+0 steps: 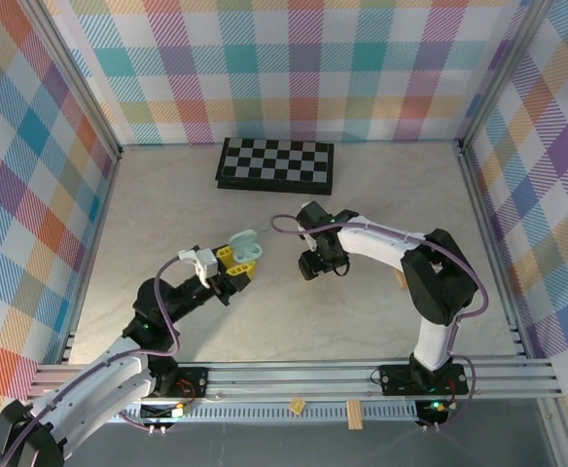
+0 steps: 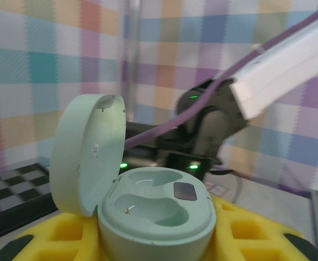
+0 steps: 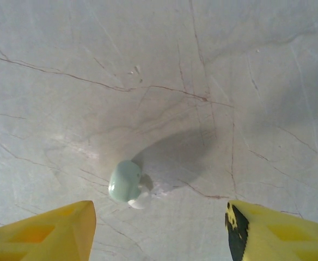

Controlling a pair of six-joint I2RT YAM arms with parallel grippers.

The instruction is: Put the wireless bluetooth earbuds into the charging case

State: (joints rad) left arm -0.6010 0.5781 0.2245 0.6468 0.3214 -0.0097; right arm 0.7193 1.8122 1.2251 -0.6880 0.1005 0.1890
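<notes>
While the left hand (image 1: 235, 258) clamps the pale green charging case (image 2: 156, 212), lid (image 2: 85, 152) up and both wells seemingly empty, the right hand (image 3: 159, 231) hangs over the counter (image 3: 246, 76) with fingers spread wide, gripping nothing. A pale green earbud (image 3: 125, 184) lies loose just ahead of them. Risk: the bud is small and rounded — an off-centre pinch could squirt it sideways, or leave it skewed for its well.

Open pale green charging case (image 1: 246, 243) in the left gripper (image 1: 237, 260), right gripper (image 1: 310, 268) near it, chessboard (image 1: 275, 163) well beyond.
</notes>
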